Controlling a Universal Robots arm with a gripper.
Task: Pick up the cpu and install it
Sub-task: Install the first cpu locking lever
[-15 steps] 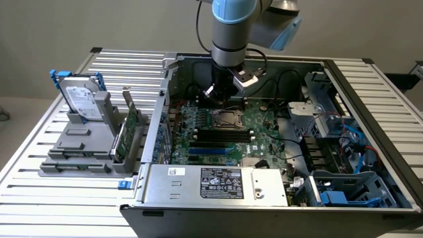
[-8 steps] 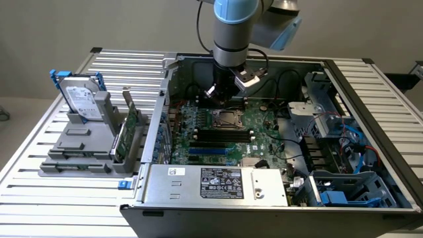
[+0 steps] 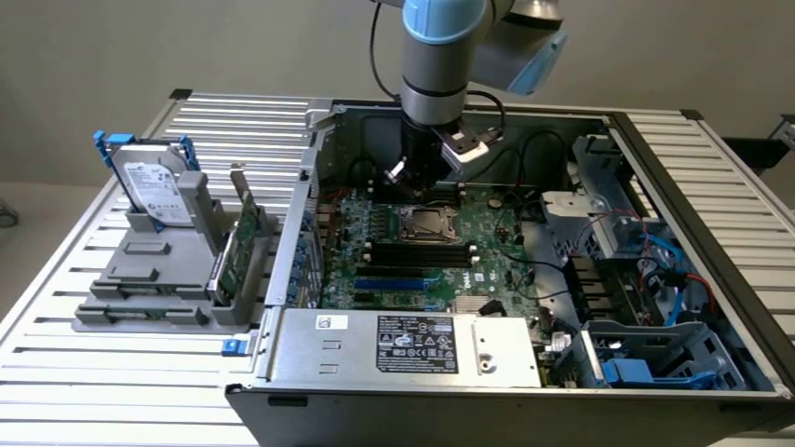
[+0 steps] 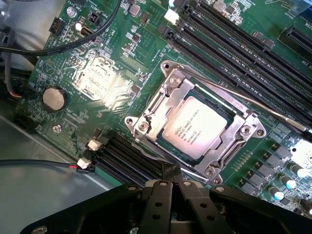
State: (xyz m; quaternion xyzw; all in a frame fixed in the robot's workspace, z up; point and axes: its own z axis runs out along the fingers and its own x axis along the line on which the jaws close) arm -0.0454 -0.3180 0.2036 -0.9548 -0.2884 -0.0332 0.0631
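Note:
The cpu (image 4: 195, 127) is a small square chip with a silvery top, lying flat inside the metal socket frame (image 4: 148, 108) on the green motherboard (image 4: 97, 58). My gripper (image 4: 171, 170) is shut, its two dark fingers pressed together with nothing between them, tips just off the socket's edge beside the cpu. In the exterior view the gripper (image 3: 419, 191) hangs inside the open computer case, just behind the socket (image 3: 429, 223) with the chip in it.
Black memory slots (image 4: 229, 44) run beside the socket. A coin battery (image 4: 53, 98) and black cables (image 4: 29, 48) lie nearby. A power supply (image 3: 410, 346) fills the case front. Outside, at the exterior view's left, a grey stand (image 3: 155, 279) holds a hard drive (image 3: 155, 191) and a green card (image 3: 242, 247).

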